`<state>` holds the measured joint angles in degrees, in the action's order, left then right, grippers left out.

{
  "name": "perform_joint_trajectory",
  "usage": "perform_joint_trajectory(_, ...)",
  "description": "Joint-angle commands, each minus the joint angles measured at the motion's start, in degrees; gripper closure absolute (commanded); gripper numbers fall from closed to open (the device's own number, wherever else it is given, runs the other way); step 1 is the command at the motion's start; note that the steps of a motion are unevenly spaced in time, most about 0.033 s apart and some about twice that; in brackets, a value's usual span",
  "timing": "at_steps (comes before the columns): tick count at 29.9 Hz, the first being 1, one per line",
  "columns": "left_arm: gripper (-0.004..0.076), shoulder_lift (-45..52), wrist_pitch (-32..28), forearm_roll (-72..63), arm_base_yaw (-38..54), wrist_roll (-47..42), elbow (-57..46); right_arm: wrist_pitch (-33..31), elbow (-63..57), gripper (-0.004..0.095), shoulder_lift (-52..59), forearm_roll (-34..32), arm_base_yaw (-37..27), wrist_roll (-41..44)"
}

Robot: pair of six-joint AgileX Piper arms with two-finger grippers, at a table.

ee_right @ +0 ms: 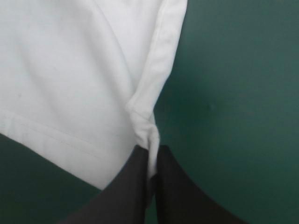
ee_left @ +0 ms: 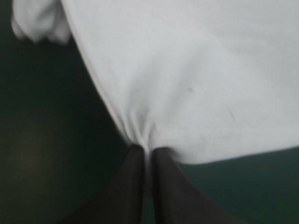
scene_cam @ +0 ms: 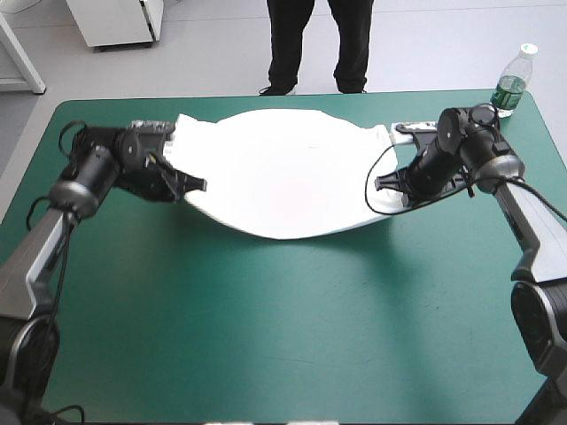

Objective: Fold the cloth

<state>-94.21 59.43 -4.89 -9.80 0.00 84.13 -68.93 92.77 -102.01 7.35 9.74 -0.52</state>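
The white T-shirt (scene_cam: 283, 173) hangs stretched between both grippers over the far half of the teal-green table, its near edge sagging in a curve and casting a shadow. My left gripper (scene_cam: 197, 184) pinches the shirt's left corner; in the left wrist view its black fingers (ee_left: 135, 186) are all but shut with the T-shirt (ee_left: 196, 84) gathered into creases between them. My right gripper (scene_cam: 381, 186) grips the right corner; in the right wrist view the T-shirt's hemmed edge (ee_right: 159, 74) runs down into its fingers (ee_right: 177, 191).
A clear plastic bottle with a green label (scene_cam: 512, 81) stands at the table's far right corner, just beyond the right arm. Bare teal-green cover (scene_cam: 283, 336) fills the near half of the table.
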Motion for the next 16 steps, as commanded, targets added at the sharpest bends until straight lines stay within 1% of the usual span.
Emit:
perform_joint_trajectory(1, 0.0746, 11.59, -7.87, -3.21, -0.36, -0.69, -15.44, 3.34, -8.90, 0.0907, 8.53, 0.31, -0.17, -0.14)
perform_joint_trajectory(4, 0.0746, 17.54, -8.56, -4.19, -0.36, -0.69, -27.18, 5.21, -18.46, 0.0907, 13.59, 0.31, -0.17, -0.24)
perform_joint_trajectory(8, 0.0746, 24.40, -7.82, -5.56, -0.36, -0.69, -35.54, 5.71, -29.11, 0.0907, 20.48, 0.54, -0.17, -0.24)
perform_joint_trajectory(12, 0.0746, 30.12, -2.28, -7.64, -0.36, 0.82, -40.35, 5.25, -37.15, 0.0907, 27.06, 0.54, -0.17, -0.51)
perform_joint_trajectory(16, 0.0746, 36.46, 3.78, -8.00, -0.36, 0.80, -43.92, 1.71, -41.74, 0.0907, 32.79, 1.00, -0.17, -0.51)
